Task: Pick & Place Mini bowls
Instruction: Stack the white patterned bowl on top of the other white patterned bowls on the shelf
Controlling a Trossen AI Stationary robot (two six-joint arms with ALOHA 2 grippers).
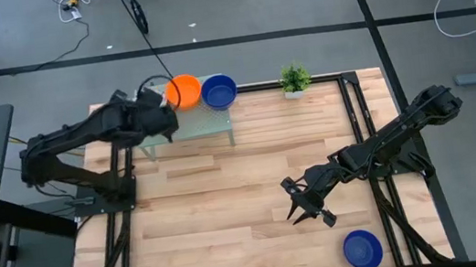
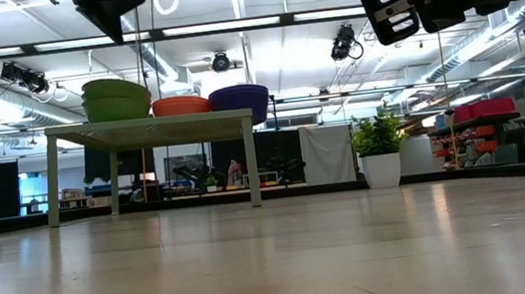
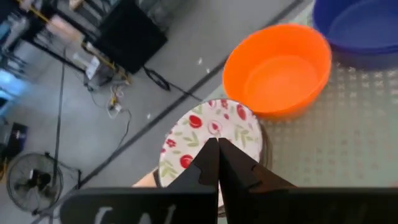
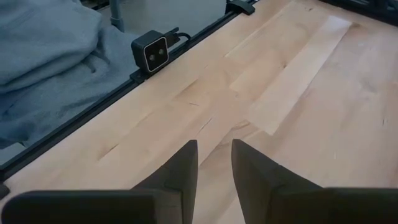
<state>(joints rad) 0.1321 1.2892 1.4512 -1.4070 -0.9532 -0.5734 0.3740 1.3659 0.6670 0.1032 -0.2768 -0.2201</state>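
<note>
The left gripper (image 3: 217, 163) is over the far-left end of a small pale green stand (image 1: 204, 121) at the back of the wooden table (image 1: 229, 208). Its fingers are pressed together with no gap between them, right above a white mini bowl with red speckled pattern (image 3: 211, 134); whether they pinch its rim cannot be told. That patterned bowl sits just beside an orange mini bowl (image 3: 280, 68), and a blue mini bowl (image 3: 357, 28) stands next to the orange one, all three on the stand's top. From above, the orange and blue bowls show side by side near the left arm's wrist, with a small green potted plant (image 1: 294, 79) farther along the table's back edge.

The right gripper (image 1: 308, 209) hangs above bare wood toward the near right part of the table, its fingers (image 4: 180, 168) parted a moderate way with nothing between them (only tabletop shows through the gap). Another blue mini bowl (image 1: 362, 249) lies on the table near the front edge, close to this gripper but apart from it.

In the low view the patterned bowl's green outside shows on the stand, at its left end
</note>
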